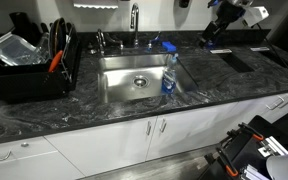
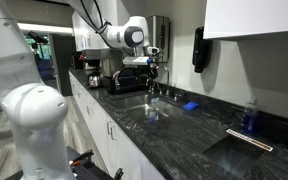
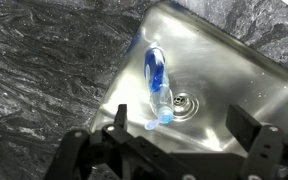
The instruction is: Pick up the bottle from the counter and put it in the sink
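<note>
White lower cabinets (image 1: 134, 135) run along under a long tabletop (image 1: 234, 85) of dark stone veined with grey, which shows in both exterior views and reaches back along the wall towards a white upper cabinet (image 2: 254, 30). The white arm (image 2: 119, 35) reaches out over the tabletop from above. A stainless steel sink (image 1: 119, 85) is set into the stone, with its drain (image 3: 184, 103) in the floor of the basin. To one side of the sink stands a black dish rack (image 1: 24, 65) loaded with dishes, and a faucet (image 1: 134, 20) rises behind the basin. A dark rectangular opening is cut into the stone on the sink's other side. The bottle (image 3: 156, 85) is inside the sink, just beside the drain, a clear one with a blue label and a blue cap; in an exterior view it sits against the basin's wall (image 1: 169, 72). The jaws are spread wide with nothing between them, above the bottle and apart from it in the wrist view. A blue sponge (image 1: 169, 46) lies on the tabletop behind the sink, and a small blue bottle (image 2: 249, 118) stands well apart, further along.
</note>
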